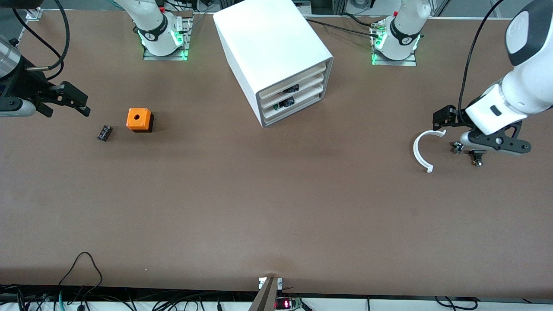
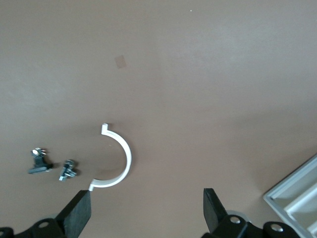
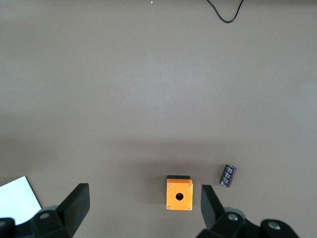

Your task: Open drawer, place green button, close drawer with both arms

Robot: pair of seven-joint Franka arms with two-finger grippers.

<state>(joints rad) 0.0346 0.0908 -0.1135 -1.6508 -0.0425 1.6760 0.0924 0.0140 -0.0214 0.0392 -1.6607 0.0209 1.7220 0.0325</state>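
In the front view the left gripper (image 1: pixel 490 147) hangs released over the worktop at the left arm's end, and the right gripper (image 1: pixel 65 101) hangs released at the right arm's end. The cabinet (image 1: pixel 276 56) stands between them by the bases' edge, its lower drawer (image 1: pixel 293 105) shut. In the left wrist view the spread fingers (image 2: pixel 79 213) frame a white arc (image 2: pixel 121 158). In the right wrist view the fingers (image 3: pixel 77 203) frame an orange cube (image 3: pixel 179 194).

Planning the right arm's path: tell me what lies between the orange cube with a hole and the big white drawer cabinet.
Nothing: bare brown tabletop runs from the orange cube with a hole to the big white drawer cabinet, as the front view shows.
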